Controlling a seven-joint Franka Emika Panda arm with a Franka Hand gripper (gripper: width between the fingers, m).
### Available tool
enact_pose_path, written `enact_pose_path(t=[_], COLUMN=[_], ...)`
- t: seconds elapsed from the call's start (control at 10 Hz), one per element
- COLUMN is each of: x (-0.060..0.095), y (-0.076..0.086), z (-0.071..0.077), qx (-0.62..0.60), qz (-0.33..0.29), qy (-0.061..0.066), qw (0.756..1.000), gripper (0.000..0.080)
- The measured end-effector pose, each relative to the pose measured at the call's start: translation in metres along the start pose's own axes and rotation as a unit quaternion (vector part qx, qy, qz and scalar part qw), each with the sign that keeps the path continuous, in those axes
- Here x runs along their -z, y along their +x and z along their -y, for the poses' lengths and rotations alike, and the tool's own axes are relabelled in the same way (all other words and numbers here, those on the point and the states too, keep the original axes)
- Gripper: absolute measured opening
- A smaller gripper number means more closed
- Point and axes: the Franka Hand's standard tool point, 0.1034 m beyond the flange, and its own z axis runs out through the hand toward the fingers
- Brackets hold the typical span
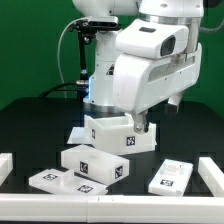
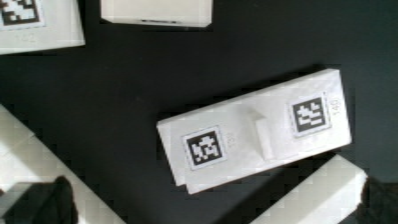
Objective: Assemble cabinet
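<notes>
The cabinet lies in loose matte white pieces. A big boxy piece (image 1: 118, 133) with a tag sits mid-table. A second tagged block (image 1: 92, 162) lies in front of it. A small panel with two tags (image 1: 170, 177) lies toward the exterior view's right and fills the middle of the wrist view (image 2: 267, 132). My gripper (image 1: 143, 124) is low at the big piece's end on the exterior view's right. In the wrist view two dark fingers show, one in each bottom corner.
A low flat white tagged piece (image 1: 52, 180) lies at the front on the exterior view's left. White rails stand at the table's sides (image 1: 6, 166) (image 1: 210, 176). The wrist view shows a tagged white piece (image 2: 36, 25) and a plain white one (image 2: 160, 10).
</notes>
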Motion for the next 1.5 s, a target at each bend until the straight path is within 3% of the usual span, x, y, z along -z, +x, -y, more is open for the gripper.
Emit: enact_pose_path(t=[0.4,0.6,0.8,0.9,1.1,1.2,1.3,1.4,1.5], x=[-0.002,-0.019,-0.041,-0.050,-0.051,-0.052,-0.063,-0.076,-0.088], y=[0.001,0.006,0.023,0.022,0.021,0.027,0.031,0.030,0.032], z=[0.000,0.004,0.015,0.022,0.022,0.023,0.031,0.033,0.032], qx=[0.000,0.017,0.061,0.062,0.061,0.070,0.081,0.081,0.080], qz=[-0.002,-0.037,-0.086,-0.093,-0.091,-0.105,-0.120,-0.116,-0.123], qy=[-0.001,-0.031,-0.088,-0.090,-0.089,-0.103,-0.114,-0.107,-0.109], qw=[1.000,0.999,0.991,0.990,0.990,0.987,0.983,0.984,0.983], gripper=[0.0798,0.0798,0.0798,0.0798,0.0798,0.0798,0.0798,0.0798,0.0798])
